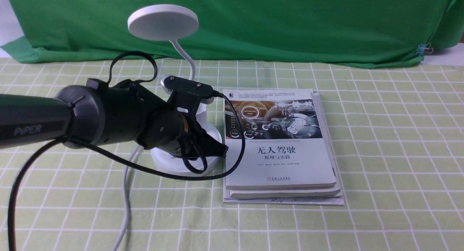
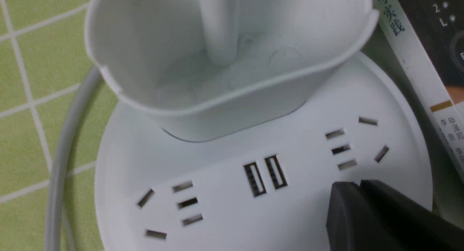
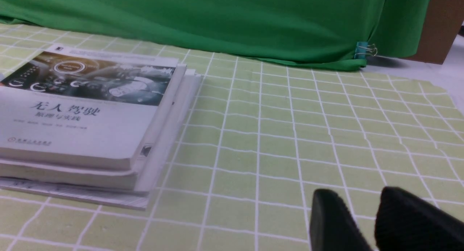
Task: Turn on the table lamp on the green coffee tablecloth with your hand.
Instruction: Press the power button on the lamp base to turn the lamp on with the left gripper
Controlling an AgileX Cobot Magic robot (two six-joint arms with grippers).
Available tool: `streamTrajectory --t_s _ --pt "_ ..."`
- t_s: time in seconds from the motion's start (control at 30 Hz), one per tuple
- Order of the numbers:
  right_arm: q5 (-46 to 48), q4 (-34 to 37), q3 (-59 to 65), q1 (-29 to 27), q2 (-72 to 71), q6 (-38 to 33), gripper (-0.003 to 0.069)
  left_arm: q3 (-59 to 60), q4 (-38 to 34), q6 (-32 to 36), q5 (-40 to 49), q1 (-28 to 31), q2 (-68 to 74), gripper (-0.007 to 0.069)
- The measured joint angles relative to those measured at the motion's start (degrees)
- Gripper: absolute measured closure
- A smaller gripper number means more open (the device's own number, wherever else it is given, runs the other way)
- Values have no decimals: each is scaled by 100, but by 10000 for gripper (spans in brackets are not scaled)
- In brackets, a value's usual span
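The white table lamp [image 1: 163,21] stands on the green coffee tablecloth [image 1: 380,135], its disc head raised on a bent neck and looking unlit. My left hand reaches across in front of its base, and the left gripper [image 1: 224,149] sits at the base's right edge. In the left wrist view the left gripper [image 2: 360,184] is shut and empty, its tips down on the round base [image 2: 308,193] just beside a socket and two USB slots. The cup-like holder [image 2: 217,113] rises behind. No button shows. The right gripper [image 3: 357,196] hovers open over bare tablecloth [image 3: 275,135].
A stack of books [image 1: 279,149] lies right beside the lamp base, close to the left fingertips. The lamp's grey cord [image 1: 126,193] trails toward the table's front edge. A dark green backdrop [image 1: 290,26] hangs behind, held by a clip [image 1: 422,49].
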Motion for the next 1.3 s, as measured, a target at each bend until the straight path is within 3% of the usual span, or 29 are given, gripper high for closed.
streamTrajectory --t_s 0.4,1.3 --pt "0 0 0 0 0 0 414 61 157 -302 57 31 -323 620" --pt "0 0 0 0 0 0 414 130 45 -314 64 36 -142 620"
